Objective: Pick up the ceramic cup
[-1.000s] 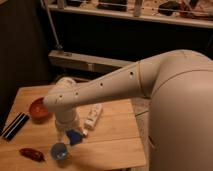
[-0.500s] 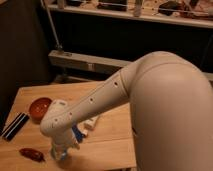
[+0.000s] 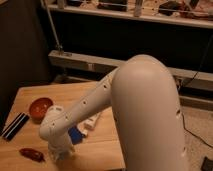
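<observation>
My gripper is low over the front-left part of the wooden table, at the end of the white arm that reaches down from the right. The ceramic cup shows only a little between the gripper's fingers; the wrist and gripper cover most of the spot near the table's front edge. A dark blue angular block lies just right of the gripper.
An orange-red bowl sits at the left of the table. A black striped flat object lies at the left edge. A red object lies at the front left. A white packet lies behind the blue block. A metal shelf stands behind.
The arm has swung forward and down over the front-left of the table. The light-blue cup, visible a second ago beside the gripper, is now mostly covered by it.
</observation>
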{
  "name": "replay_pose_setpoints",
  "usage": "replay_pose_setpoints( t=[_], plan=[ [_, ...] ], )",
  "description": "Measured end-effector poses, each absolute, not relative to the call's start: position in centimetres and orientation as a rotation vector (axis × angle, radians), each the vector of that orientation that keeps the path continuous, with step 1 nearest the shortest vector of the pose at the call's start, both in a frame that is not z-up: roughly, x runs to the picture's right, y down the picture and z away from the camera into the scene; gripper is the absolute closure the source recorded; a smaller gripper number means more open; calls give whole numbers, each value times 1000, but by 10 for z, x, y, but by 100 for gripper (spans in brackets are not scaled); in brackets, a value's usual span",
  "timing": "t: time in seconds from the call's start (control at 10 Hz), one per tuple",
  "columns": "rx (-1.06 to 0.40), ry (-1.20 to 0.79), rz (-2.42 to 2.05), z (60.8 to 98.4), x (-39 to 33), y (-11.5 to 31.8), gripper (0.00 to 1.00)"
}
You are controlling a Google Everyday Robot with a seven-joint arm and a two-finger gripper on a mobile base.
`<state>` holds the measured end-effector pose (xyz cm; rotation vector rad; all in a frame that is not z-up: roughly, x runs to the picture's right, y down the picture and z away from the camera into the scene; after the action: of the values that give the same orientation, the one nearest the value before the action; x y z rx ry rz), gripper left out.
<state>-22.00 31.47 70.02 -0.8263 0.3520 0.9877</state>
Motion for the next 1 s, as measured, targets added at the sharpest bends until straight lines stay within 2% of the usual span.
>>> replay_pose_setpoints(
  t=[0.9, 1.0],
  plan=[
    [-808, 372, 1051, 712, -210, 282, 36],
    [-796, 383, 1060, 714, -206, 280, 43]
  ],
)
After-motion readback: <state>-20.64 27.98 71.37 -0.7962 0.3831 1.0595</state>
